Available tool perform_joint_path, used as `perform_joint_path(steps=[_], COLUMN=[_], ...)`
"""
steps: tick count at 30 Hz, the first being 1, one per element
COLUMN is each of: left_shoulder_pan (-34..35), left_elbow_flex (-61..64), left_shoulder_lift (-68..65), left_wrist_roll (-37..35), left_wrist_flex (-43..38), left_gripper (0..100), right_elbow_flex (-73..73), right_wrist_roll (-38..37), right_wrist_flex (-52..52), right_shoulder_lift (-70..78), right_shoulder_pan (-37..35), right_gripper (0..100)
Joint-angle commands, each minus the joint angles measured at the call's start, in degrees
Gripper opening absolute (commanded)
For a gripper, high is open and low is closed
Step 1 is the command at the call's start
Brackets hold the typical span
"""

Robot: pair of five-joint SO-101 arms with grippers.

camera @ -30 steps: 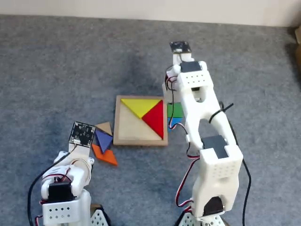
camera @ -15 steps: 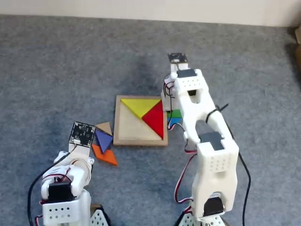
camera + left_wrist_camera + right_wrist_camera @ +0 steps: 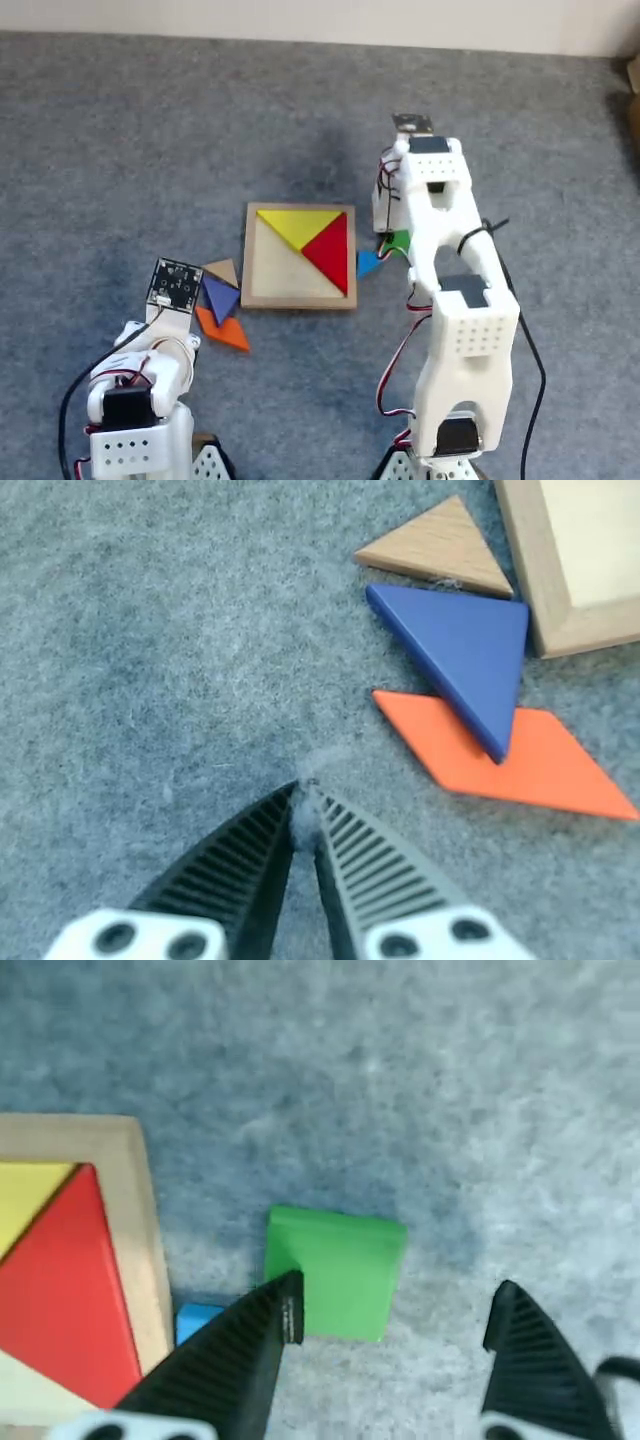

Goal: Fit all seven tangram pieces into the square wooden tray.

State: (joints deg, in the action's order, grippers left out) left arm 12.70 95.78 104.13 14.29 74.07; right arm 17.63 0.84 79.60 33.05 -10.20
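From above, the square wooden tray (image 3: 300,302) holds a yellow triangle (image 3: 297,225) and a red triangle (image 3: 332,250). The right arm (image 3: 440,230) stretches alongside it over a green square (image 3: 400,240), with a light blue piece (image 3: 367,263) just beside the tray's rim. On the tray's far side, near the left arm (image 3: 140,390), lie a tan triangle (image 3: 222,271), a dark blue triangle (image 3: 218,295) and an orange parallelogram (image 3: 225,333). In the left wrist view, the left claw (image 3: 303,800) is pressed together with nothing in it, low over the grey carpet (image 3: 150,630) — those three pieces lie ahead of its tips and apart from them, the dark blue triangle overlapping the orange parallelogram. In the right wrist view, the right claw (image 3: 398,1310) is spread wide. The green square lies within the gap, close against the finger nearer the tray — whether they touch cannot be told. The light blue piece sits outside that finger, between it and the tray.
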Motion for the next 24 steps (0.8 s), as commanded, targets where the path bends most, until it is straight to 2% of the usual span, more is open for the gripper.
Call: perform_joint_path(steps=[1, 9, 13, 19, 24], left_shoulder_pan=[0.57, 0.57, 0.57, 0.57, 0.57], left_elbow_flex=[-0.22, -0.31, -0.31, -0.31, -0.31], left_shoulder_lift=[0.31, 0.31, 0.31, 0.31, 0.31], left_wrist_roll=[0.35, 0.35, 0.26, 0.26, 0.26], left_wrist_flex=[-0.97, -0.97, -0.97, -0.97, -0.97], left_gripper=[1, 1, 1, 1, 1], right_elbow_flex=[4.09, 1.45, -2.59, -3.12, -3.47], right_wrist_roll=[-1.23, 3.25, 3.16, 3.16, 3.16], right_wrist_flex=[0.66, -2.68, -7.78, -7.87, -7.87], right_shoulder_lift=[-4.79, -4.88, -3.03, 0.04, 0.31], right_shoulder_pan=[0.84, -2.24, -4.18, -4.0, -3.12], right_gripper=[28.9, 28.9, 28.9, 28.4, 14.7])
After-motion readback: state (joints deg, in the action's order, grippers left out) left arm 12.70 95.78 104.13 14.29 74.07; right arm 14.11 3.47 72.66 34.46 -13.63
